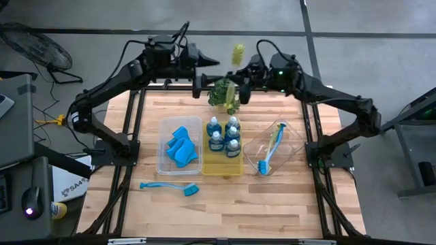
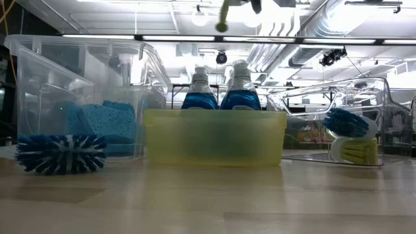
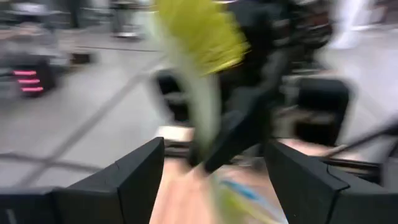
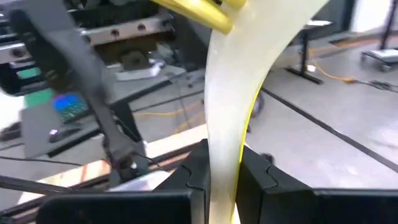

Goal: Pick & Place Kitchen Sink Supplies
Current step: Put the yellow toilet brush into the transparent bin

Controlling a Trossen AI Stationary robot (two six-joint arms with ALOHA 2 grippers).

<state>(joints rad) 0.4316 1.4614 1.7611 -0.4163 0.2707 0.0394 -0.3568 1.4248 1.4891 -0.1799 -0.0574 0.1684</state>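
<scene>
Yellow-green brush (image 1: 238, 53) is hanging above the bench's far edge, handle clamped in the right gripper (image 4: 222, 171); the left gripper (image 3: 214, 168), jaws wide, is facing it. Sponges (image 1: 180, 150) and bottles (image 1: 225, 135) are lying in trays; a blue brush (image 1: 170, 187) is awaiting placement.

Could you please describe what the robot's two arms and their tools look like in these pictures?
Both are dark, nearly black jointed arms with black cables looping over the upper joints. The left arm and the right arm look alike, and the right one shows a small green light. The left tool has two broad, flat, matte black fingers.
</scene>
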